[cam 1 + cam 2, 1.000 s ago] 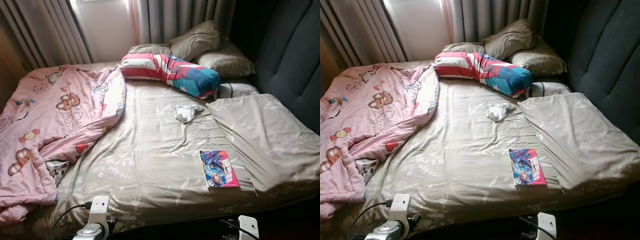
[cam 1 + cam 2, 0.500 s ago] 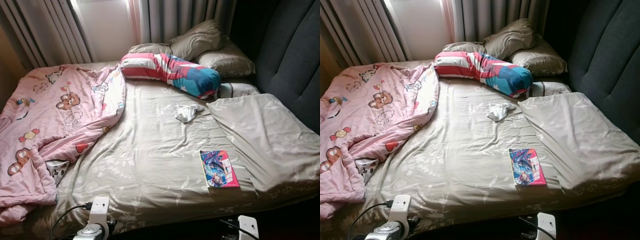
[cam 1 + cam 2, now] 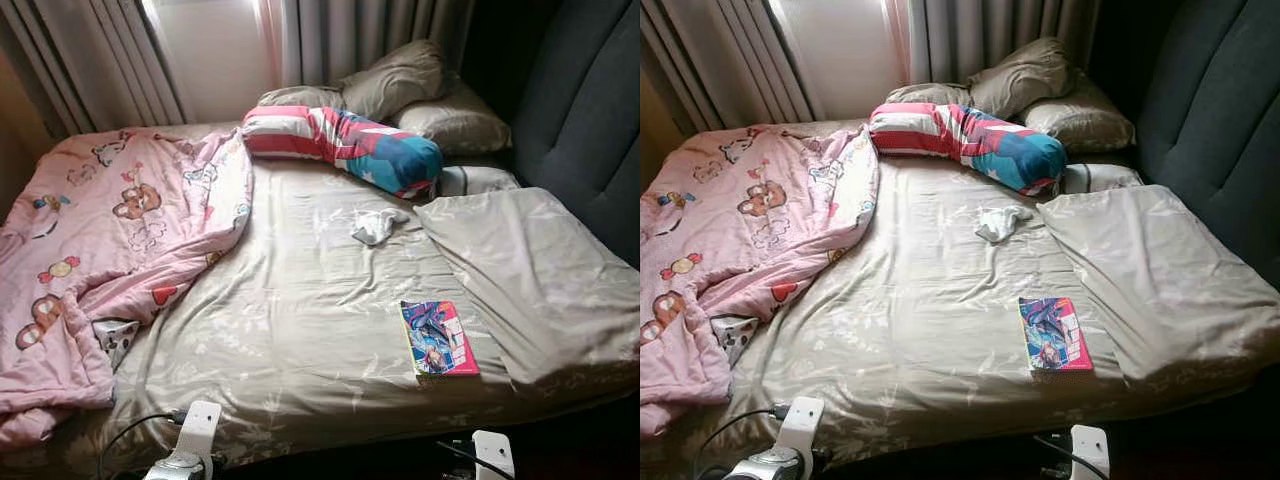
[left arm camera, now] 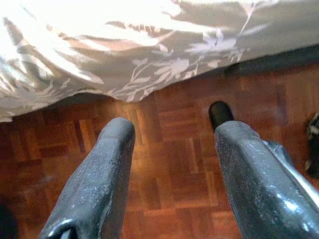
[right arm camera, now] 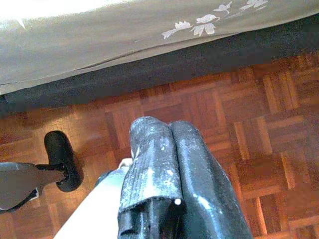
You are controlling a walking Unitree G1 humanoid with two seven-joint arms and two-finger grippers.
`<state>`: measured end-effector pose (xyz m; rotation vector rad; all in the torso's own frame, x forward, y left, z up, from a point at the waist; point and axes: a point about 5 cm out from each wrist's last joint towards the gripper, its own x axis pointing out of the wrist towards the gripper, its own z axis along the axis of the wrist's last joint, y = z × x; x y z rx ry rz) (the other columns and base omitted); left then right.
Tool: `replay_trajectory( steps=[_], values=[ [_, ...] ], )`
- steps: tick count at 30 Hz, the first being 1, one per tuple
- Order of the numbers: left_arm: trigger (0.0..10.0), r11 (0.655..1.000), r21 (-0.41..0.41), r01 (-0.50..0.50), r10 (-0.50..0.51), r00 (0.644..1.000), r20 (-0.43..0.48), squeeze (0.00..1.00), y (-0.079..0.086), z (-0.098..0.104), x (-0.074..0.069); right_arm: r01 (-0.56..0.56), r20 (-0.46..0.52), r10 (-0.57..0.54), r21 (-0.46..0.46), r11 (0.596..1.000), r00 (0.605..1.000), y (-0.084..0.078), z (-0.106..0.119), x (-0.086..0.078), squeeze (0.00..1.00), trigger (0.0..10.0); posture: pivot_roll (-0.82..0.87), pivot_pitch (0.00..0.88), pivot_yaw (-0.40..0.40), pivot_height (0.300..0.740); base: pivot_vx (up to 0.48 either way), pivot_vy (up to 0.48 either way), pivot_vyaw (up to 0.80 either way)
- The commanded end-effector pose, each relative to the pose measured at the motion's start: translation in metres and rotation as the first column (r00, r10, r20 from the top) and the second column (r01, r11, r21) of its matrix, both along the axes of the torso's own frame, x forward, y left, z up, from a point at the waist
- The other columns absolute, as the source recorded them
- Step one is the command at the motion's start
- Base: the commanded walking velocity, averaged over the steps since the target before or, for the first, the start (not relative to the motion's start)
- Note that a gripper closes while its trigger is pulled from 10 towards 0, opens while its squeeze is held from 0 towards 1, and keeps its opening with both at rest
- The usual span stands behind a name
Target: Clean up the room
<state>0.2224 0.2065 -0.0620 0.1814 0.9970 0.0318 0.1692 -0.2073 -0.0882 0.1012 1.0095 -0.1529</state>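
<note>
A bed with a beige leaf-print sheet [image 3: 300, 320] lies before me. On it lie a colourful book [image 3: 438, 338] near the front right, a crumpled white cloth [image 3: 375, 225] in the middle, and a striped red, white and blue bolster [image 3: 345, 145] further back. A rumpled pink cartoon blanket [image 3: 110, 240] covers the left side. My left gripper [image 4: 174, 132] hangs open over the parquet floor [image 4: 174, 174] beside the bed edge, holding nothing. My right gripper [image 5: 167, 127] hangs shut and empty above the same floor.
Two beige pillows [image 3: 400, 80] lean at the back by the grey curtains [image 3: 100, 60]. A folded beige cover [image 3: 530, 280] lies along the bed's right side, under a dark padded headboard [image 3: 590, 130]. My wrists [image 3: 190, 450] show at the front edge.
The view has hardly shifted and my two wrists sit in about the same place in the picture. Nothing on the bed has moved.
</note>
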Motion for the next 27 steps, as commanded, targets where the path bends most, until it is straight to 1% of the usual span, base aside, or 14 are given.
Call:
replay_trajectory(
  steps=[1,3,5,22,25,27],
  values=[
    [10.0,1.000,-0.013,-0.017,0.017,1.000,0.016,0.00,0.0001,0.0008,0.0012,-0.009,0.018,0.009,-0.007,1.000,1.000,0.0005,0.0018,0.0040,0.00,10.0,-0.13,0.000,0.025,0.740,0.000,0.000,0.00],
    [10.0,1.000,-0.011,-0.021,0.021,1.000,0.017,0.00,0.0002,0.0009,0.0014,-0.023,0.021,0.024,-0.019,1.000,1.000,0.0002,0.0023,0.0048,0.00,10.0,-0.12,0.000,0.024,0.740,0.000,0.000,0.00],
    [10.0,1.000,-0.008,-0.017,0.017,1.000,0.014,0.00,0.0004,0.0011,0.0016,-0.038,0.026,0.039,-0.036,0.999,0.999,-0.0003,0.0031,0.0061,0.00,10.0,-0.13,0.000,0.024,0.740,0.000,0.000,0.54],
    [10.0,0.999,-0.013,-0.031,0.032,0.999,0.026,0.00,-0.0007,0.0019,0.0033,-0.036,0.024,0.037,-0.023,0.999,0.999,-0.0001,0.0032,0.0066,0.00,10.0,-0.12,0.018,0.023,0.740,0.000,0.000,0.78],
    [10.0,0.999,-0.020,-0.035,0.035,0.999,0.027,0.00,-0.0013,0.0020,0.0035,-0.007,0.019,0.007,-0.005,1.000,1.000,-0.0001,0.0027,0.0058,0.00,10.0,-0.12,0.021,0.022,0.740,0.000,0.000,0.00],
    [10.0,0.999,-0.024,-0.037,0.038,0.999,0.028,0.00,-0.0016,0.0020,0.0036,-0.007,0.023,0.007,-0.004,1.000,1.000,-0.0002,0.0030,0.0063,0.00,10.0,-0.12,0.022,0.022,0.740,0.000,0.000,0.00]
  ],
)
